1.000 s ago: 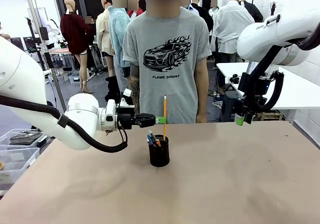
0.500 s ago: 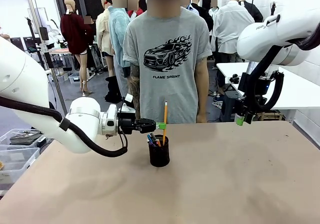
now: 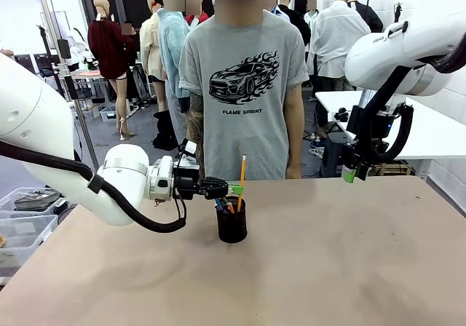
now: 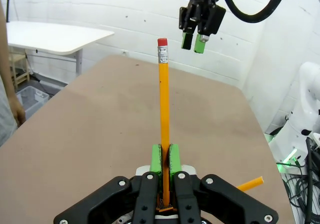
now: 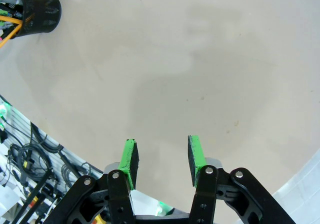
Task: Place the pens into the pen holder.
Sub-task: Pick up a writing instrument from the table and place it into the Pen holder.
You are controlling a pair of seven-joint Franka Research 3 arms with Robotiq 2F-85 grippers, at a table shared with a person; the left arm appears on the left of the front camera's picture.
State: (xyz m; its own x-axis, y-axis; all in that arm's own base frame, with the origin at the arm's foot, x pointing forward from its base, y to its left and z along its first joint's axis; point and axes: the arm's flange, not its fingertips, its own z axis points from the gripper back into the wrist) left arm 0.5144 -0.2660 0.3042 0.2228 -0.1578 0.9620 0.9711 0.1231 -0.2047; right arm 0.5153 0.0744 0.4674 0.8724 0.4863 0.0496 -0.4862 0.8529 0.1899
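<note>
A yellow-orange pencil (image 3: 241, 177) stands upright with its lower end inside the black mesh pen holder (image 3: 232, 223) in the middle of the table. My left gripper (image 3: 234, 189) is shut on the pencil just above the cup's rim. In the left wrist view the pencil (image 4: 163, 99) rises from between the green pads (image 4: 156, 158), red eraser on top. Other pens (image 3: 223, 204), one blue, lean inside the cup. My right gripper (image 3: 352, 172) hangs open and empty over the far right of the table; its wrist view has the gripper (image 5: 161, 156) well away from the pen holder (image 5: 42, 11).
A person in a grey T-shirt (image 3: 244, 86) stands at the far edge behind the cup, arms down. The brown table (image 3: 328, 268) is bare around the cup. Plastic bins (image 3: 22, 224) sit on the floor at the left.
My left gripper has come down with the pencil, whose lower end has sunk deeper into the cup. The right arm has not moved.
</note>
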